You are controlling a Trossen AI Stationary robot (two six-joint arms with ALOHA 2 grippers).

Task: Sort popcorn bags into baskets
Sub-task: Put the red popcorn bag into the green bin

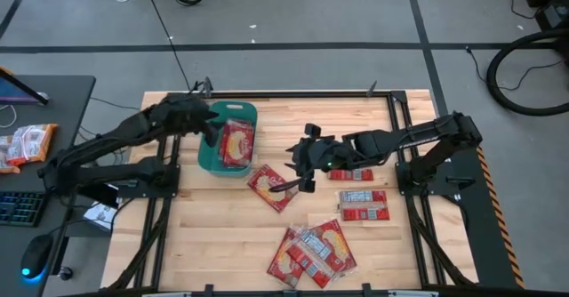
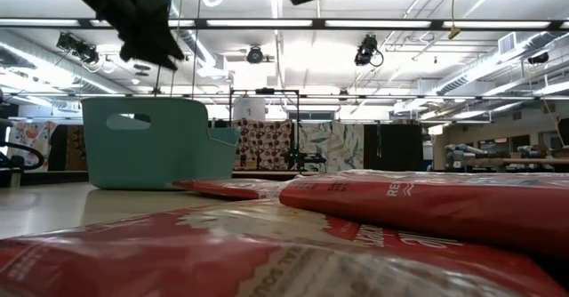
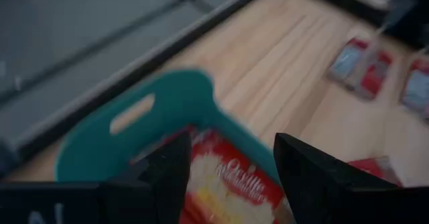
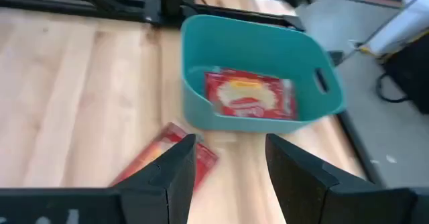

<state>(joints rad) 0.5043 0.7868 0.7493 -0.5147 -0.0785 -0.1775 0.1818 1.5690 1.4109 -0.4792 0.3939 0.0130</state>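
The teal basket [image 1: 206, 159] [image 2: 151, 141] [image 4: 261, 49] stands at the table's far left. At least two red popcorn bags lie stacked in it. My left gripper [image 1: 212, 124] [image 3: 231, 177] hovers open above the basket, over those bags. My right gripper [image 1: 298, 165] [image 4: 231, 163] is open in mid-table, raised above a bag [image 1: 271, 188] [image 4: 167, 153] lying flat just outside the basket. More bags lie flat on the table: one [image 1: 363, 205] to the right, one [image 1: 351, 173] partly under the right arm, and a overlapping pile [image 1: 311, 251] [image 2: 356, 235] near the front edge.
Black frame rails [image 1: 400, 128] run along the table's sides. A side desk on the left carries paler snack packets [image 1: 27, 144], a keyboard [image 1: 18, 208] and a mouse [image 1: 34, 260]. Bare wood [image 1: 213, 235] shows at the near left of the table.
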